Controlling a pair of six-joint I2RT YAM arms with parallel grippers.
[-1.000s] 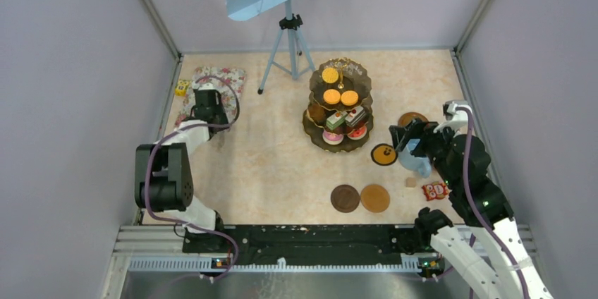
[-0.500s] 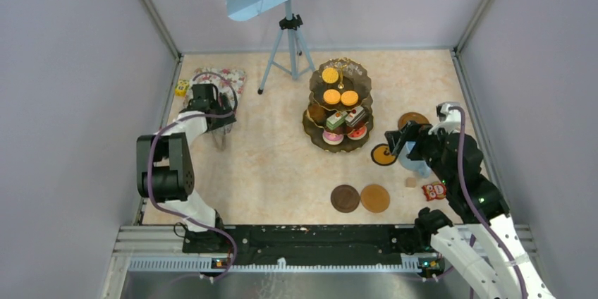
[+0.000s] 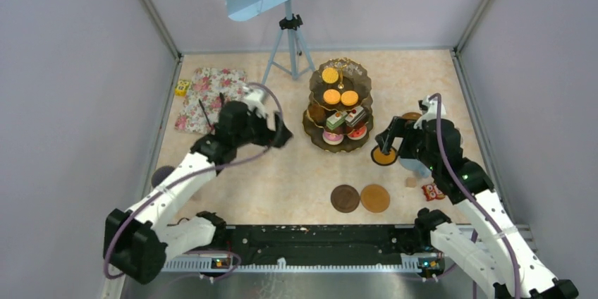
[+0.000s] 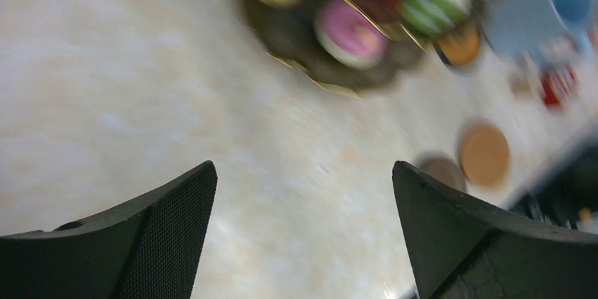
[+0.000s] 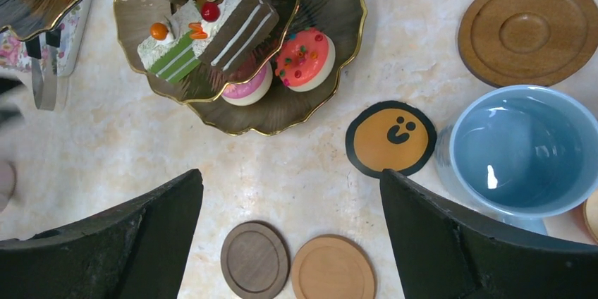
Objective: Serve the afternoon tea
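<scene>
Swinging off the floral mat, the left gripper now hangs over bare counter just left of the three-tier stand, fingers spread wide, empty. Right gripper, fingers likewise released, hovers above the smiley-faced coaster beside the light blue mug. Print on the red packet is too small to read. Cakes fill the gold-rimmed scalloped lower tiers; orange tarts sit higher. Two plain coasters lie near the front edge.
</scene>
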